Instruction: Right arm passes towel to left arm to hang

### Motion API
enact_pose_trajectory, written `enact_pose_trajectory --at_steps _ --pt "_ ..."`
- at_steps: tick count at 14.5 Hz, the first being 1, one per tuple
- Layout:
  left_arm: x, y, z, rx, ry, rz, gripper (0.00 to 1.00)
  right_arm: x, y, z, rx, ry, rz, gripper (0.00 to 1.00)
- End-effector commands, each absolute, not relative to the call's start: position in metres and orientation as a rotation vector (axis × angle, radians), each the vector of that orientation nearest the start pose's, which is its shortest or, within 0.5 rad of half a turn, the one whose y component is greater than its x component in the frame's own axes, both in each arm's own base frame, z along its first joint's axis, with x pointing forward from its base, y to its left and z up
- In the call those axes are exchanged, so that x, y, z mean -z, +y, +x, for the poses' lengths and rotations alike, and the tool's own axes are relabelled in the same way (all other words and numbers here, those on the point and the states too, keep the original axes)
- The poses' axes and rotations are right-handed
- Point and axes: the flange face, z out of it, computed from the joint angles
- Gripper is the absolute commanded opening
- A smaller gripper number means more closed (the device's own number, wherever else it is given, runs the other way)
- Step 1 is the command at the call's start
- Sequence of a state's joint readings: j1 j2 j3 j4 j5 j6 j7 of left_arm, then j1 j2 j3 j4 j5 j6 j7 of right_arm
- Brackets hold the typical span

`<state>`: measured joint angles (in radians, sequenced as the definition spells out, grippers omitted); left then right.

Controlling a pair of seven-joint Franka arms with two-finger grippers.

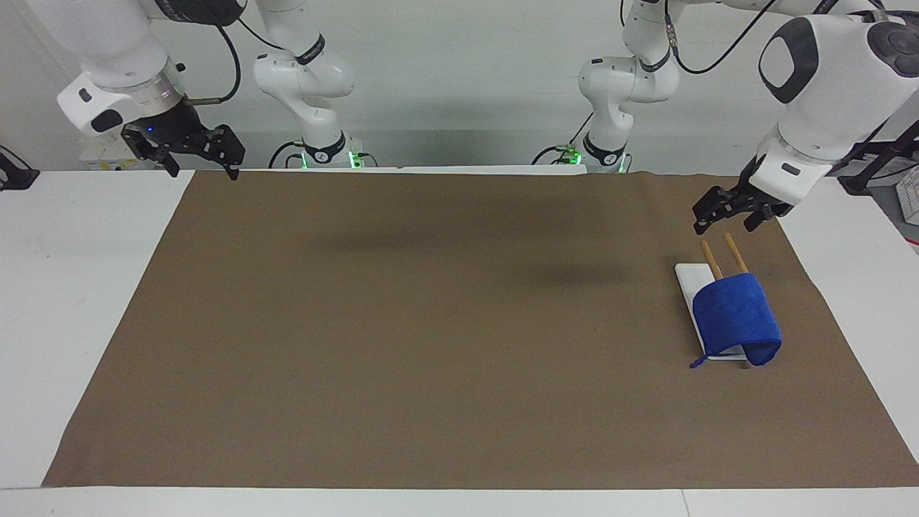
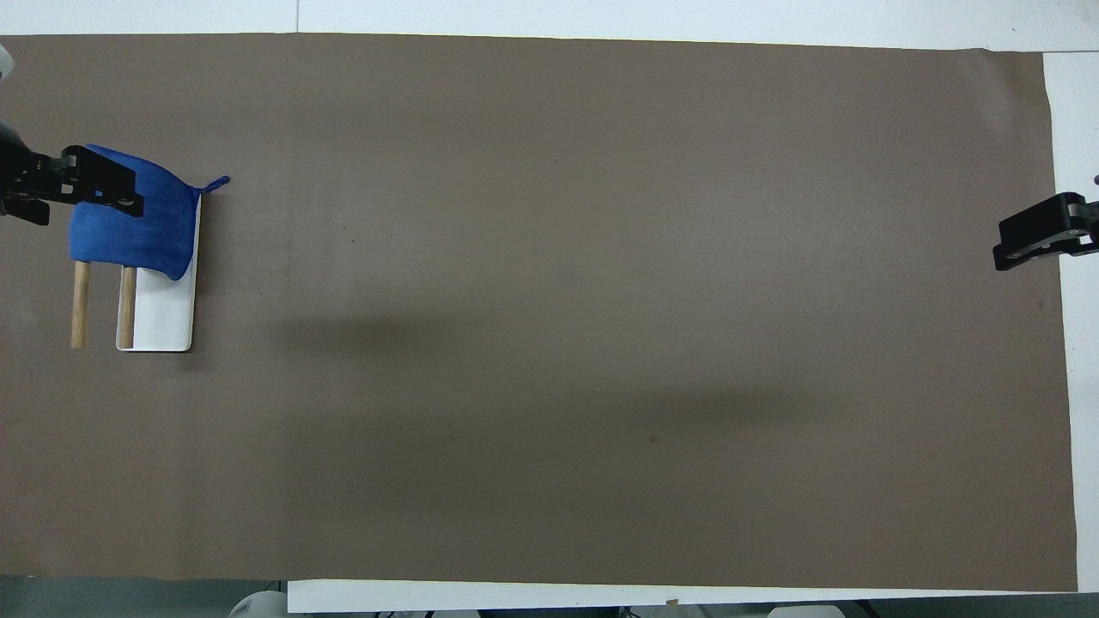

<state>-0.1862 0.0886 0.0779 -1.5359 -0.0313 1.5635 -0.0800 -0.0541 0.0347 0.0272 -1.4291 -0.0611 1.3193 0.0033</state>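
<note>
Left gripper (image 1: pixel 731 212) at right of the facing frame, jaws spread and empty, above the rack's wooden rods (image 1: pixel 724 257) — clear of the blue towel (image 1: pixel 737 316) draped there. Right gripper (image 1: pixel 192 152) upper left, also spread wide, empty, over the brown mat's (image 1: pixel 431 345) corner. Between them, broad open mat.
</note>
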Motion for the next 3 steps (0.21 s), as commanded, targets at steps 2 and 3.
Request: enact_pose_trajectory --at_steps 2,3 --pt "-0.6012 -0.0696 0.5743 -0.074 0.027 -3.149 0.99 -0.6503 -0.0229 0.5331 -0.226 0.029 -3.173 1.00" --pt "-0.6011 -0.0696 0.5741 -0.076 0.024 -3.149 0.99 -0.6502 -0.0229 0.5329 -0.228 0.029 -3.173 1.00"
